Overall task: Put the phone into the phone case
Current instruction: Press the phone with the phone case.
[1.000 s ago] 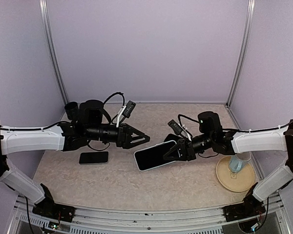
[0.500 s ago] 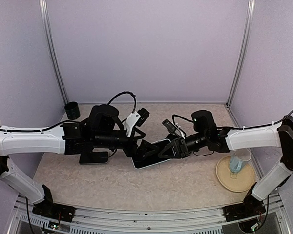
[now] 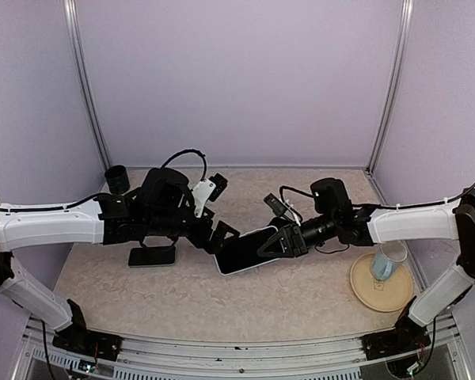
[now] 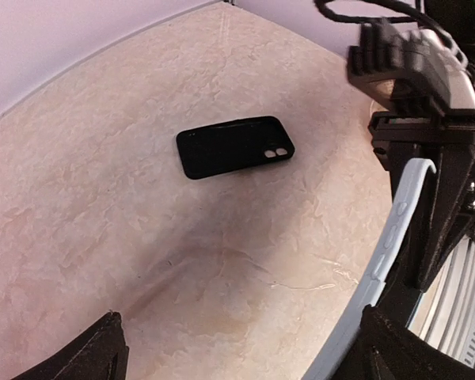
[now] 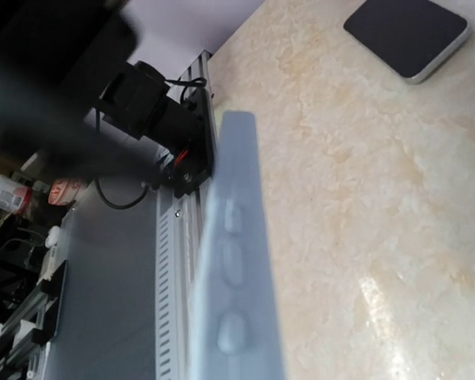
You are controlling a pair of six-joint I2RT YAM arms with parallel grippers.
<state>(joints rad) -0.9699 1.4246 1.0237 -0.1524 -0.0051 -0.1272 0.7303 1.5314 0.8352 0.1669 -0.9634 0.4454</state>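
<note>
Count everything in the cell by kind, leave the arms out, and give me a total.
Phone-and-case pieces: 2 (black piece lying flat; white-rimmed piece held in the right gripper)
Cups: 2 (black cup; clear cup)
Plates: 1 (tan plate, under the clear cup)
Total: 5

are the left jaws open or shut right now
Open. In the left wrist view the left gripper's jaws stand at the two bottom corners of the picture, wide apart, closed on nothing.
</note>
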